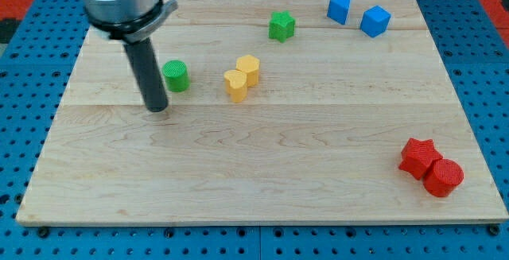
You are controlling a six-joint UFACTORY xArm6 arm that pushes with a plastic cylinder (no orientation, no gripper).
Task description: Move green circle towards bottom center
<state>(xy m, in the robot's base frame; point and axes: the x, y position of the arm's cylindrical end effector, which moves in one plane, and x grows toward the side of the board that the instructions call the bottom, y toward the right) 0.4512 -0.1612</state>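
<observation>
The green circle (176, 76) is a short green cylinder standing on the wooden board (262, 172) in its upper left part. My tip (157, 107) rests on the board just to the left of and slightly below the green circle, close to it; I cannot tell whether they touch. The dark rod rises from the tip to the arm's grey housing at the view's top left.
A yellow heart block (235, 85) and a yellow hexagon block (249, 69) sit together right of the green circle. A green star (281, 26) lies at top centre. Two blue blocks (339, 9) (374, 21) lie at top right. A red star (418, 157) and red circle (443, 177) lie at bottom right.
</observation>
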